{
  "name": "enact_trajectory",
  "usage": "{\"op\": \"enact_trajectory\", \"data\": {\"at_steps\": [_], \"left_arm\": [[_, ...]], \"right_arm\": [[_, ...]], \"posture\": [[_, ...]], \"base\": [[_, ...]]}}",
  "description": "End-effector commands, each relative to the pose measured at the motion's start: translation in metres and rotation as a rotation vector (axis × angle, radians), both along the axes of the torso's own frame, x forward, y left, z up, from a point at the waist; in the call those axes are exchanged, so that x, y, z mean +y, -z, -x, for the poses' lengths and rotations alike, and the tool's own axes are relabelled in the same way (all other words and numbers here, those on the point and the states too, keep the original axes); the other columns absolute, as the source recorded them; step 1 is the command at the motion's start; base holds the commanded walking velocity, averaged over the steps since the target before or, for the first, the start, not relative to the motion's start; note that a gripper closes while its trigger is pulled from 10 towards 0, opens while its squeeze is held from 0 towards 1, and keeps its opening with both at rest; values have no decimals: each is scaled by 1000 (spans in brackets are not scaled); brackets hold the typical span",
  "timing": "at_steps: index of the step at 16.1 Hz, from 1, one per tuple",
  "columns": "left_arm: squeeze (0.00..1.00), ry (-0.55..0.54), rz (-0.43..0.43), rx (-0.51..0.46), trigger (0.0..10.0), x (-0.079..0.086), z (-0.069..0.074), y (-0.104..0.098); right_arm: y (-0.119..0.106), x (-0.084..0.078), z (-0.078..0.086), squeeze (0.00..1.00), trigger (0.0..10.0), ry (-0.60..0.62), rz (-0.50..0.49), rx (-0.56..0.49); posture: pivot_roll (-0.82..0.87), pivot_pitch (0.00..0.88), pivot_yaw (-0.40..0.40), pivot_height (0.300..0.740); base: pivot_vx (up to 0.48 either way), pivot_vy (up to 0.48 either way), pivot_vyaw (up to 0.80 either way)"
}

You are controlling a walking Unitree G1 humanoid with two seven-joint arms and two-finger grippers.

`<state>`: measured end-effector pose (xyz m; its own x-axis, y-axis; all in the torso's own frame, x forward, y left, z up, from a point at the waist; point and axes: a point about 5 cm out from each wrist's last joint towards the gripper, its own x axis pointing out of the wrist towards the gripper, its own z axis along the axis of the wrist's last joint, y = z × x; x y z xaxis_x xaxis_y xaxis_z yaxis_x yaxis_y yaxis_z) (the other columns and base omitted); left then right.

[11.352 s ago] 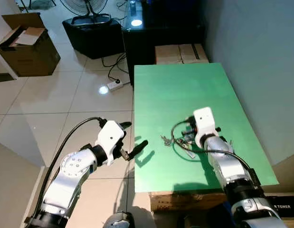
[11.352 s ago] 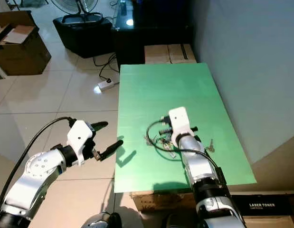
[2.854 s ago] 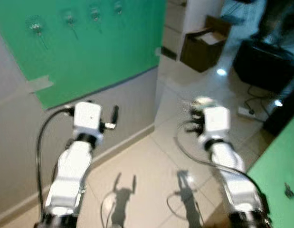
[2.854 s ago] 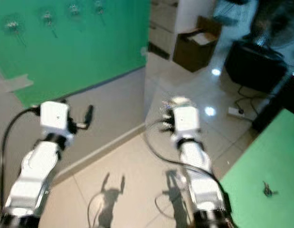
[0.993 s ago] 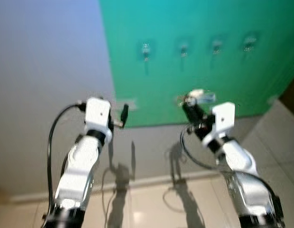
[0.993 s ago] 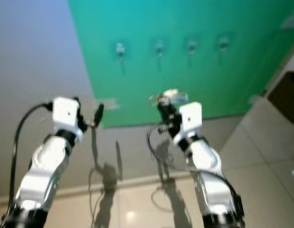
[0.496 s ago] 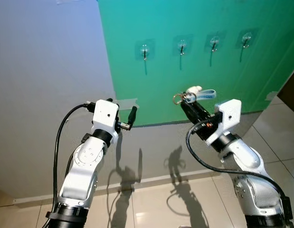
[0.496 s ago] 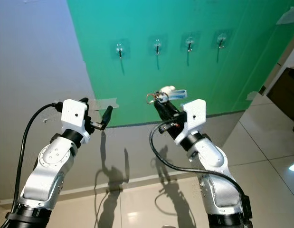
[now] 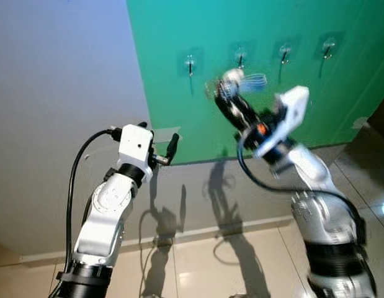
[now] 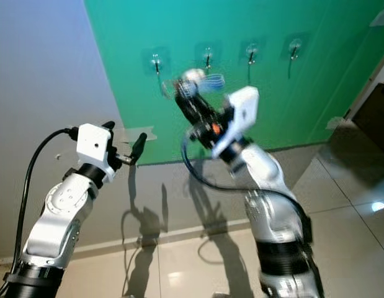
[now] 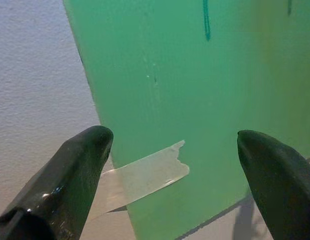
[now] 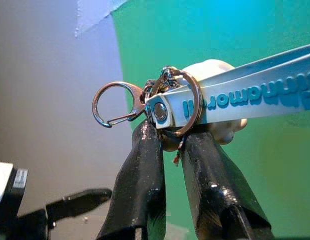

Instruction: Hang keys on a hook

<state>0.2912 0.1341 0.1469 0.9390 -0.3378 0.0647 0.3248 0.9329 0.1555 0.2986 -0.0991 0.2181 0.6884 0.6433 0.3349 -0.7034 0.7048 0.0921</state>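
My right gripper (image 12: 165,145) lifts the keys (image 12: 170,107), jaws clamped on them, near the hooks (image 9: 240,58); my left gripper (image 11: 175,165) hovers, jaws wide.

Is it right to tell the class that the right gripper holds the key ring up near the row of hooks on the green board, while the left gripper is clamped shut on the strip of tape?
Not quite. The left gripper is open and holds nothing; the left wrist view shows its fingers spread wide, with the tape on the wall beyond them. The rest stands: the right gripper holds the key ring near the hooks on the green board.
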Motion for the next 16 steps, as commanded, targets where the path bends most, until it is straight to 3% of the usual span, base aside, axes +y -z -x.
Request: {"op": "enact_trajectory", "data": {"at_steps": [1,4,8,10,16], "left_arm": [[0,35,6,-43,10000,-4,0,-11],[0,87,28,-66,10000,-10,2,-17],[0,93,37,-65,10000,-9,2,-19],[0,100,38,-63,10000,-11,2,-20],[0,110,33,-53,10000,-11,1,-20]], "right_arm": [[0,2,-2,0,10000,-10,3,-2],[1,13,-14,0,10000,22,80,-1],[4,15,-34,0,10000,208,190,-18],[0,14,-46,0,10000,321,184,-27],[-7,29,-52,0,10000,350,104,-52]], "posture": [[-109,41,41,740],[-107,48,39,740],[-105,63,46,740],[-99,67,49,740],[-87,78,54,740]], "base": [[0,0,0],[0,0,0],[0,0,0],[0,0,0],[0,0,0]]}}
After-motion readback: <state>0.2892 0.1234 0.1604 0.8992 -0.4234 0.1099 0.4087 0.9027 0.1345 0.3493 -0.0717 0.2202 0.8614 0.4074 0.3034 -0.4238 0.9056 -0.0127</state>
